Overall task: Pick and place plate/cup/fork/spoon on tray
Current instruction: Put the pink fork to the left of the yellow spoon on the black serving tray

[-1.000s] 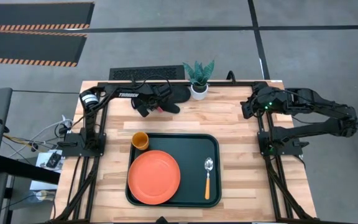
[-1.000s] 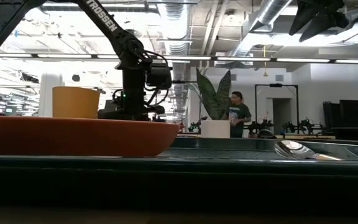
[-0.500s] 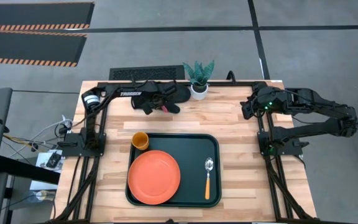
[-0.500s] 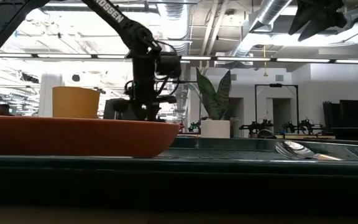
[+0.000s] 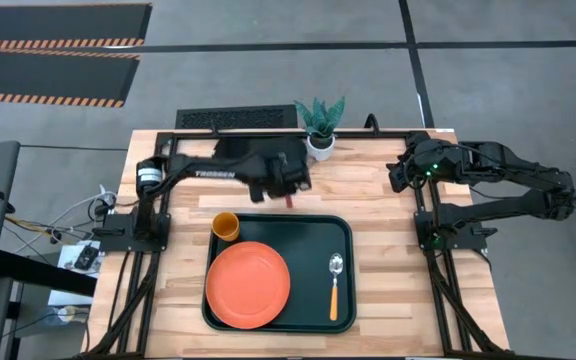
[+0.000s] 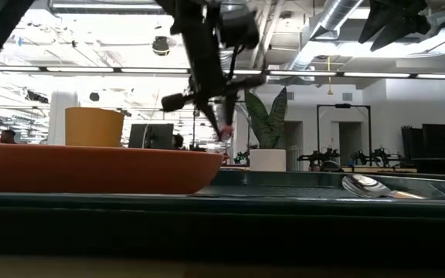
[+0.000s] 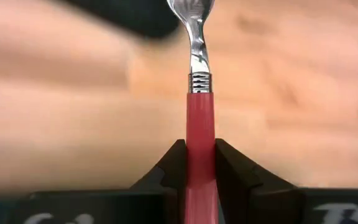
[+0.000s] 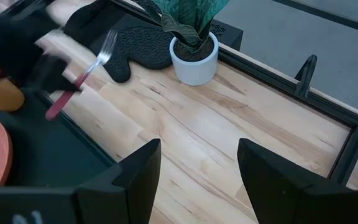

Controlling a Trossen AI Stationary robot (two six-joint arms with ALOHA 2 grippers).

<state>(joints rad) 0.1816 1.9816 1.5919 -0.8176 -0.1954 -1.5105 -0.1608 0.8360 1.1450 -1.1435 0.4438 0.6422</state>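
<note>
Left gripper (image 7: 200,163) clamps the fork (image 7: 197,106) by its pink-red handle, held in the air just beyond the far rim of the tray (image 5: 298,222), above the wood table (image 5: 368,180). On the tray: plate (image 5: 248,284), cup (image 5: 226,226) at its far-left corner, spoon (image 5: 334,287) right. Right gripper (image 8: 197,162) waits well right of the tray, fingers wide apart.

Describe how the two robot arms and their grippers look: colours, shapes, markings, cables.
Both arms are black, built of slim jointed links on black frame stands. The left arm carries white TROSSEN lettering along its link, with a silver round joint cap at its base. The right arm shows a small green light. The right gripper has two broad matte-black fingers; the left gripper has angular black fingers.
</note>
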